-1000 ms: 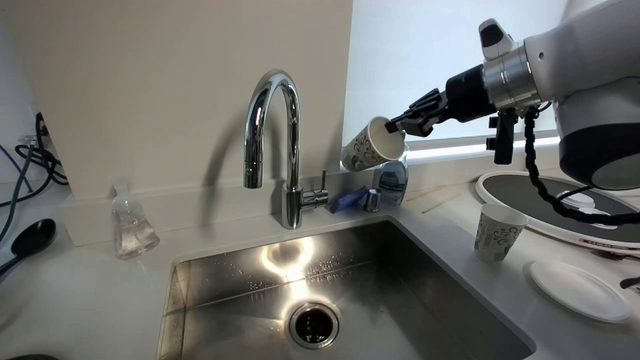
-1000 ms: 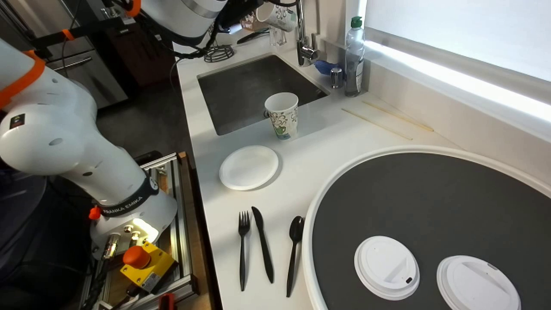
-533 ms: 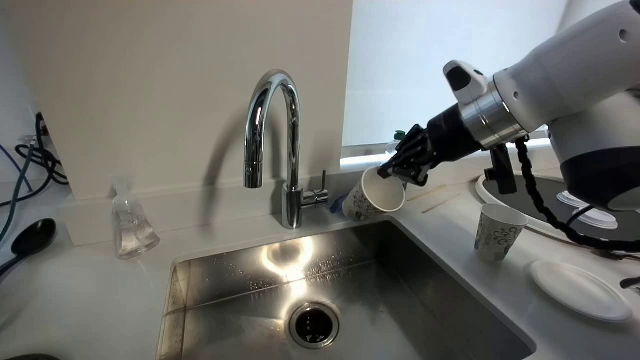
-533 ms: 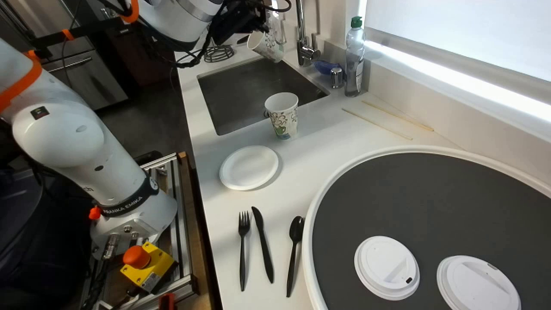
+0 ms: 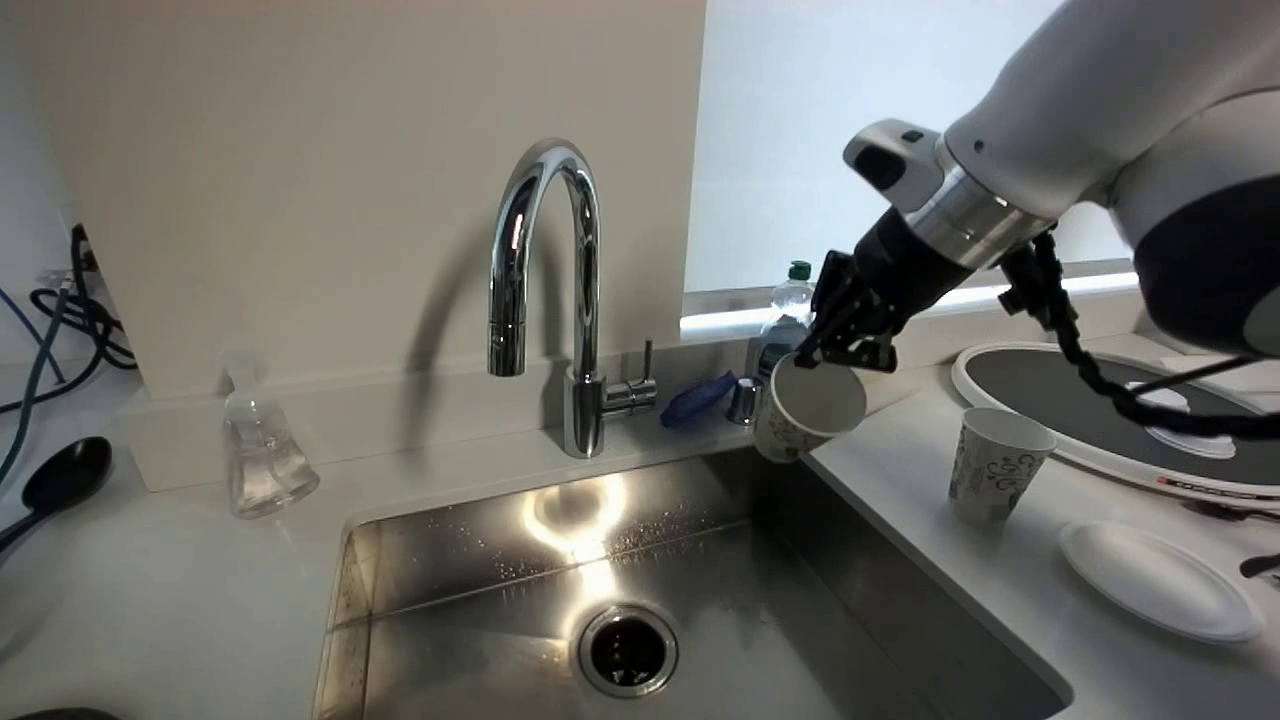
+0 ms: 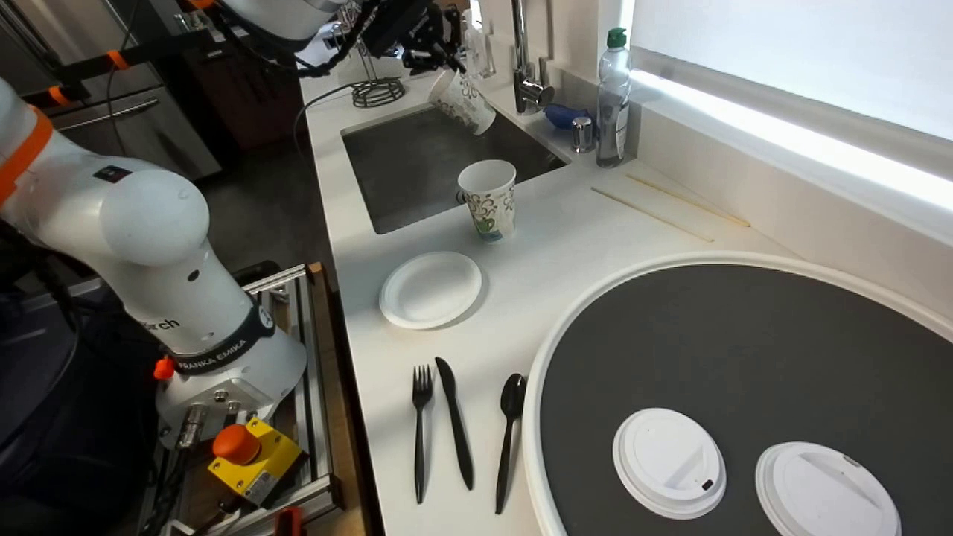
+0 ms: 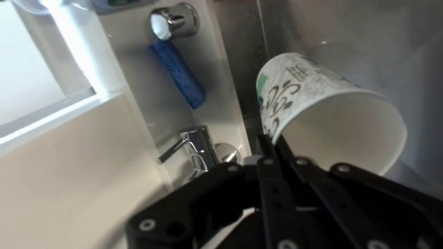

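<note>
My gripper (image 5: 806, 358) is shut on the rim of a white patterned paper cup (image 5: 785, 428). One finger is inside the cup and one outside, as the wrist view shows at the fingertips (image 7: 275, 143). The cup also shows in the wrist view (image 7: 311, 81), tilted, its mouth towards the gripper; its inside looks bare. In an exterior view the held cup (image 6: 465, 104) hangs above the steel sink (image 6: 417, 164), near its back right corner. A second paper cup (image 6: 491, 205) stands upright on the counter beside the sink. It also shows in an exterior view (image 5: 995, 470).
A chrome faucet (image 5: 585, 290) stands behind the sink. A blue item (image 5: 697, 400), a metal cap (image 5: 744, 400) and a soap bottle (image 6: 614, 97) are near the back corner. A white plate (image 6: 430, 290), black cutlery (image 6: 454, 424) and a round grey-topped board (image 6: 730, 335) with two lids lie on the counter.
The gripper has carried the cup down from above the soap bottle to low over the sink corner, then away from the faucet towards the standing cup. The grip on the rim is unchanged.
</note>
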{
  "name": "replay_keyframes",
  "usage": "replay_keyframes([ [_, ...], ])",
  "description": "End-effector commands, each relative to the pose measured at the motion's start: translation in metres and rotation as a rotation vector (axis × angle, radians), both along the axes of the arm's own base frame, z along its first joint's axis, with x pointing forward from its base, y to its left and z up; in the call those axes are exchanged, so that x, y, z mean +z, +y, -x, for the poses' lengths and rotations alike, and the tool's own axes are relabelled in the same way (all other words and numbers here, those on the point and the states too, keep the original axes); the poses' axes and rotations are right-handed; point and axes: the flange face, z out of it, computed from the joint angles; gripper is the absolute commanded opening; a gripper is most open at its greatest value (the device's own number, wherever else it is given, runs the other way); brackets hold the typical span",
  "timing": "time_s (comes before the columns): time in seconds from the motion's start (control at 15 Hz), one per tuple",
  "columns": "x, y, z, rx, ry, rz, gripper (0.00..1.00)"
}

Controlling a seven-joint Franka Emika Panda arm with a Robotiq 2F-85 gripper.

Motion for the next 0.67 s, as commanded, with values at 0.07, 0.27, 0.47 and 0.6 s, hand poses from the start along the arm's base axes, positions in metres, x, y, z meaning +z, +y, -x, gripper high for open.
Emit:
replay_keyframes([
  [0.07, 0.067, -0.027, -0.013, -0.009, -0.015, 0.137, 0.01],
  [0.27, 0.09, -0.036, -0.018, -0.005, -0.004, 0.202, 0.01],
  [0.47, 0.099, -0.039, -0.021, 0.018, 0.042, 0.252, 0.01],
  [0.6, 0.101, -0.04, -0.021, 0.051, 0.091, 0.286, 0.01],
])
